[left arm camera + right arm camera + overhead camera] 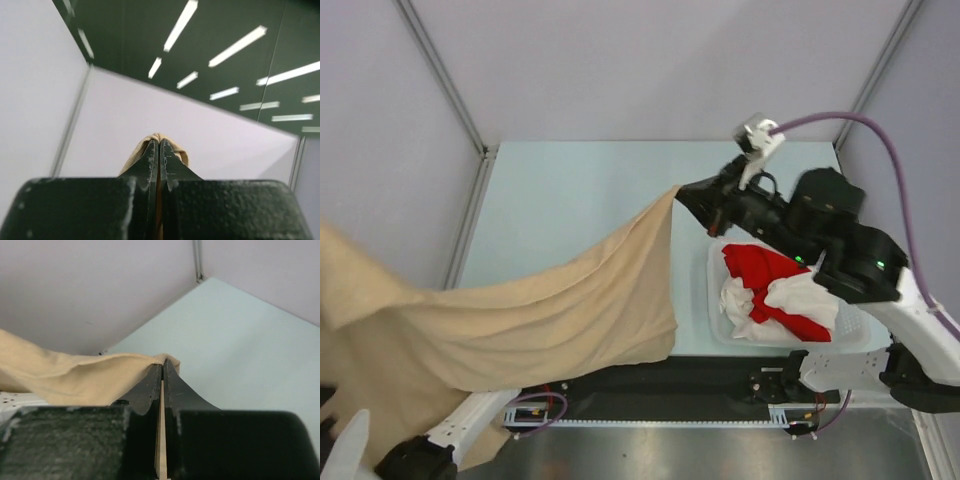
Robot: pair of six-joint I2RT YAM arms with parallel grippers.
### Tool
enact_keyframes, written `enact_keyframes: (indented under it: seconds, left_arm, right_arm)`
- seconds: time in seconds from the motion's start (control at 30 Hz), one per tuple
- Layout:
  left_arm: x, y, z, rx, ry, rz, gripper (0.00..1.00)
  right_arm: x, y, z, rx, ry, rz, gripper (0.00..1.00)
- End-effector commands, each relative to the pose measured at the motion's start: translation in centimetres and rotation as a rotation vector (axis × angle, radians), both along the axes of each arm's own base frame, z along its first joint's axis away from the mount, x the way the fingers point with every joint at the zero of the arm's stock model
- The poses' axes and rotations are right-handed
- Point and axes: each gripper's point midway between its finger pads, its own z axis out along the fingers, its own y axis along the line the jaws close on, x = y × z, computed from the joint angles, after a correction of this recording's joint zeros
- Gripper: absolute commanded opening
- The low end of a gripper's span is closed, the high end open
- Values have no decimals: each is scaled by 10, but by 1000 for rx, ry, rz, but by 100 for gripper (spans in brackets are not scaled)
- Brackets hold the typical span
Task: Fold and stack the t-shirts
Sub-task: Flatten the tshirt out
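Observation:
The beige-tan t-shirt [520, 320] hangs stretched in the air between both grippers, sagging over the table's front left. My right gripper [686, 192] is shut on one corner above the table's middle; in the right wrist view the cloth [75, 375] runs left from the shut gripper [163, 361]. In the left wrist view my left gripper [159, 141] points up at the ceiling, shut on a fold of the beige cloth [134, 157]. That gripper is hidden in the top view, where the shirt rises off the left edge. A red t-shirt [760, 265] and a white one [800, 295] lie crumpled in the basket.
The white lattice basket [715, 300] stands on the table at the right, under my right arm. Pale walls with metal posts [440, 70] close in the back and sides. The left arm's base [470, 415] shows under the cloth at the front left.

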Motion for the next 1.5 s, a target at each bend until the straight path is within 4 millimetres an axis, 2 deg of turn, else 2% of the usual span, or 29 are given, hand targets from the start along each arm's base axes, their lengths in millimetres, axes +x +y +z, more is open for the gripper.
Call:
enact_keyframes:
  seconds: [0.0, 0.03, 0.1, 0.13, 0.17, 0.2, 0.27, 0.3, 0.4, 0.43, 0.5, 0.53, 0.57, 0.6, 0.63, 0.67, 0.7, 0.8, 0.87, 0.97, 1.0, 1.07, 1.1, 1.2, 1.23, 1.3, 1.33, 1.43, 1.47]
  left_arm:
    - [152, -62, -41, 91, 286, -76, 0]
    - [179, -69, -56, 103, 346, -66, 0]
    - [230, -84, -77, 136, 440, -43, 0]
    - [254, -90, -92, 153, 492, -29, 0]
    - [272, -95, -102, 166, 522, -21, 0]
    - [308, -108, -118, 200, 568, -22, 0]
    - [349, -114, -147, 230, 644, -2, 0]
    - [388, -123, -174, 249, 708, -1, 0]
    - [449, -119, -219, 212, 795, -33, 0]
    - [484, -117, -253, 215, 866, -21, 0]
    - [516, -113, -275, 192, 898, -21, 0]
    - [549, -105, -303, 186, 949, -28, 0]
    - [562, -108, -309, 183, 961, -57, 0]
    - [574, -107, -323, 188, 1001, -60, 0]
    - [582, -104, -309, 189, 975, -58, 0]
    - [593, -109, -322, 209, 997, -85, 0]
    - [596, -109, -321, 221, 997, -89, 0]
    - [594, -109, -296, 236, 956, -84, 1]
    - [583, -105, -267, 224, 907, -77, 0]
    - [563, -101, -226, 214, 839, -67, 0]
    - [544, -98, -200, 207, 795, -55, 0]
    - [519, -93, -169, 198, 739, -35, 0]
    - [493, -88, -143, 186, 690, -19, 0]
    - [443, -81, -103, 181, 600, 7, 0]
    - [405, -77, -78, 182, 534, 22, 0]
    - [363, -72, -54, 180, 462, 39, 0]
    - [322, -68, -36, 184, 398, 56, 0]
    - [261, -63, -21, 204, 303, 82, 0]
    - [206, -58, -6, 193, 212, 100, 0]
  right_arm:
    - [37, 15, -27, -27, 73, -51, 0]
    - [72, 3, -50, -44, 132, -124, 0]
    - [108, 0, -77, -47, 210, -148, 0]
    - [138, -18, -98, -66, 247, -229, 0]
    - [152, -24, -106, -69, 259, -251, 0]
    - [174, -20, -125, -93, 292, -246, 0]
    - [210, -42, -135, -109, 313, -317, 0]
    - [234, -39, -160, -130, 361, -304, 0]
    - [276, -49, -195, -150, 410, -305, 0]
    - [294, -45, -230, -199, 457, -296, 0]
    - [317, -46, -245, -216, 468, -310, 0]
    - [326, -45, -257, -232, 485, -311, 0]
    - [338, -42, -282, -263, 527, -311, 0]
    - [349, -44, -275, -257, 519, -322, 0]
    - [355, -44, -279, -259, 532, -325, 0]
    - [361, -43, -289, -267, 551, -323, 0]
    - [367, -44, -281, -260, 535, -331, 0]
    - [374, -46, -277, -256, 538, -352, 0]
    - [379, -43, -248, -230, 488, -349, 0]
    - [369, -40, -213, -214, 443, -342, 0]
    - [358, -41, -191, -203, 408, -338, 0]
    - [339, -39, -179, -209, 396, -336, 0]
    - [323, -44, -152, -192, 351, -349, 0]
    - [287, -42, -138, -219, 309, -355, 0]
    - [261, -47, -105, -193, 238, -357, 0]
    - [231, -43, -90, -210, 190, -354, 0]
    - [205, -48, -65, -185, 135, -346, 0]
    - [159, -43, -47, -206, 45, -332, 0]
    - [131, -51, -25, -165, -10, -322, 0]
